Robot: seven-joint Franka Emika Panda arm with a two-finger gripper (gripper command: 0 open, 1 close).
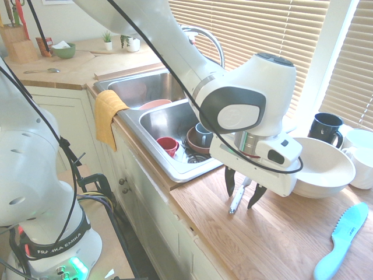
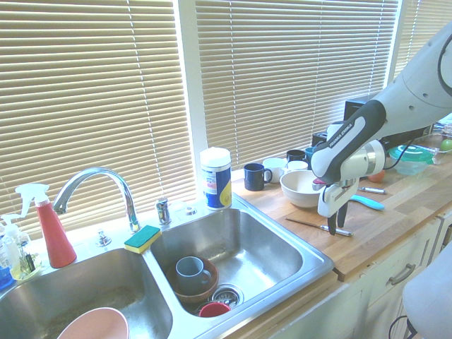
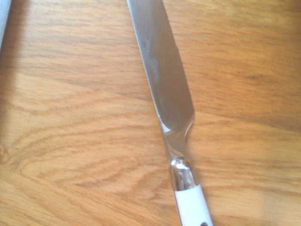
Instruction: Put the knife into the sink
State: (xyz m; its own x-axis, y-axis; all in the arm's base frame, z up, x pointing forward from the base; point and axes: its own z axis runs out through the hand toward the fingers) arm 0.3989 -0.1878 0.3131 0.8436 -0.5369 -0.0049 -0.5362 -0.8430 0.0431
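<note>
- The counter (image 1: 280, 233) is pale wood grain and fills the lower right of the first exterior view; in the second exterior view it runs along the right side under the blinds.
- The sink (image 2: 296, 244) is a steel double basin, centre and lower left of the second exterior view, with cups and bowls in the nearer basin (image 1: 169, 119).
- The white bowl (image 1: 326, 169) stands on the counter at the right of the first exterior view, just behind the hand.
- The light blue plastic knife (image 1: 344, 239) lies in the lower right corner, well apart from the hand.
- The hand (image 1: 244, 194) points straight down over the counter, its two dark fingers (image 1: 230, 182) apart on either side of the knife; whether they touch it I cannot tell.
- The knife (image 1: 238, 199) lies flat on the counter, right of the sink, between the fingers. In the wrist view its shiny blade (image 3: 162, 75) runs up from a white handle at the bottom edge.
</note>
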